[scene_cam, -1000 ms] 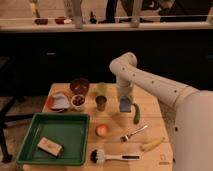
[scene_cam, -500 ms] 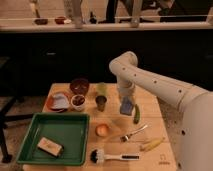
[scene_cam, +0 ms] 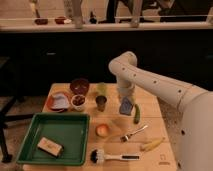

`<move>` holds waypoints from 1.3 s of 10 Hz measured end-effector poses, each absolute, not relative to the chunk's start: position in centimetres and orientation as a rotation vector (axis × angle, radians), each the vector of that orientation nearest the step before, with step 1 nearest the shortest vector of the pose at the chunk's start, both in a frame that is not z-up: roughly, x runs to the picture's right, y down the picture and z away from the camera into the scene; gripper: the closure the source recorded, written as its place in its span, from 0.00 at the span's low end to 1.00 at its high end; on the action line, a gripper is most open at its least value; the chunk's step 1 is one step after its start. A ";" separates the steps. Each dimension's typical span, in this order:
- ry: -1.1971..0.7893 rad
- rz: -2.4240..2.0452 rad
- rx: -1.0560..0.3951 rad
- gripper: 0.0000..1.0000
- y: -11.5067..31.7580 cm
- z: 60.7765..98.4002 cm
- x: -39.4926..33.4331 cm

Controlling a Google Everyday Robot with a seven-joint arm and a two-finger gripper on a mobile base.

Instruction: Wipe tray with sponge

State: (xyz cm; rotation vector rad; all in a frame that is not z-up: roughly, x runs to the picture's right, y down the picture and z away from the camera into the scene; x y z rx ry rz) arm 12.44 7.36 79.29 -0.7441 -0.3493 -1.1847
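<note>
The green tray (scene_cam: 75,127) lies at the table's front left, with a tan block with a white top (scene_cam: 50,146) inside it near the front. My gripper (scene_cam: 125,100) hangs over the middle of the table, to the right of the tray. It is shut on the blue-grey sponge (scene_cam: 125,107), which hangs tilted well above the tabletop. The arm reaches in from the right.
A dark cup (scene_cam: 101,103), a green cup (scene_cam: 102,88), a dark bowl (scene_cam: 79,85), a small bowl (scene_cam: 78,102) and an orange-rimmed plate (scene_cam: 59,100) stand behind the tray. An orange fruit (scene_cam: 102,130), fork (scene_cam: 133,133), green item (scene_cam: 136,114), yellow item (scene_cam: 151,145) and black-bristled brush (scene_cam: 111,156) lie at the front right.
The gripper and the sponge it holds have barely shifted. Nothing else on the table has moved.
</note>
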 end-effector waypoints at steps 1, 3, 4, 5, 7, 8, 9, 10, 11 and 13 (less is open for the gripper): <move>-0.370 -1.171 -0.723 0.82 7.7 78.9 11.9; -0.424 -1.155 -0.654 0.82 8.2 77.4 9.7; -0.451 -1.167 -0.620 0.82 8.4 76.8 8.2; -0.460 -1.175 -0.607 0.82 8.6 76.3 7.3; -0.479 -1.181 -0.573 0.82 9.5 74.9 3.9; -0.487 -1.166 -0.565 0.82 10.1 74.3 2.4; -0.500 -1.129 -0.551 0.82 10.8 73.6 0.8; -0.499 -1.098 -0.546 0.82 11.4 73.2 -0.2; -0.499 -1.069 -0.546 0.82 12.0 72.8 -0.9; -0.517 -1.031 -0.547 0.82 13.5 72.0 -2.8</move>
